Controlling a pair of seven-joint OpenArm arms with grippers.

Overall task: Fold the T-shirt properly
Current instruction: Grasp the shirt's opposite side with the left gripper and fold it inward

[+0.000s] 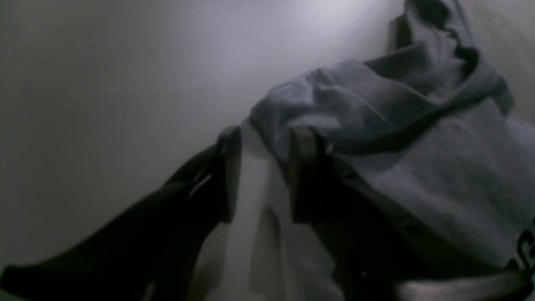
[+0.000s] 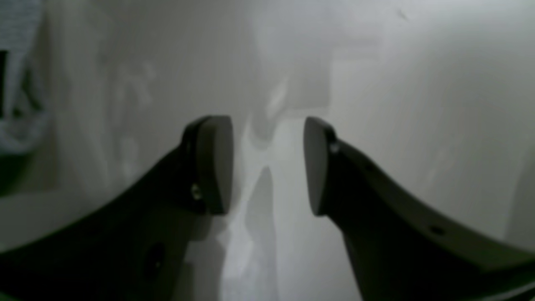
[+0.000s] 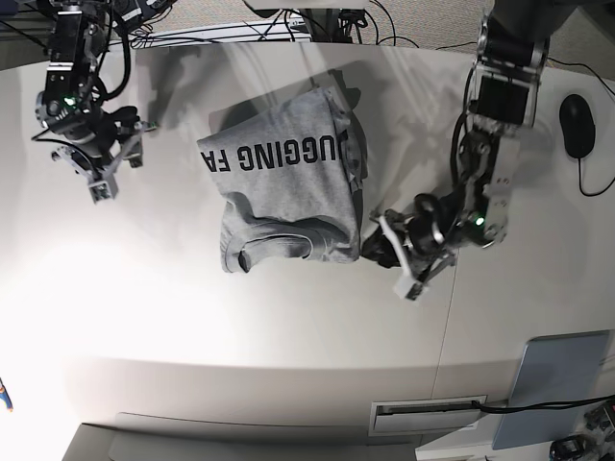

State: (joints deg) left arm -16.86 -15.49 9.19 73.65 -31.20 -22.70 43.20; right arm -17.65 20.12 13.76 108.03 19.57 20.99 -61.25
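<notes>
The grey T-shirt (image 3: 283, 182) lies bunched and partly folded in the middle of the white table (image 3: 192, 307), with black lettering facing up. In the left wrist view the T-shirt (image 1: 418, 138) is piled to the right of my left gripper (image 1: 267, 175). That gripper is open, bare table shows between its fingers, and its right finger (image 1: 307, 175) is above the cloth's edge. In the base view my left gripper (image 3: 377, 247) sits at the shirt's near right corner. My right gripper (image 2: 267, 165) is open over bare table, and in the base view this gripper (image 3: 108, 173) is well left of the shirt.
A black mouse (image 3: 577, 125) lies at the table's right edge. A grey-blue pad (image 3: 550, 389) sits at the near right corner. Cables (image 3: 288, 19) run along the back. A strip of the shirt (image 2: 16, 83) shows at the far left of the right wrist view.
</notes>
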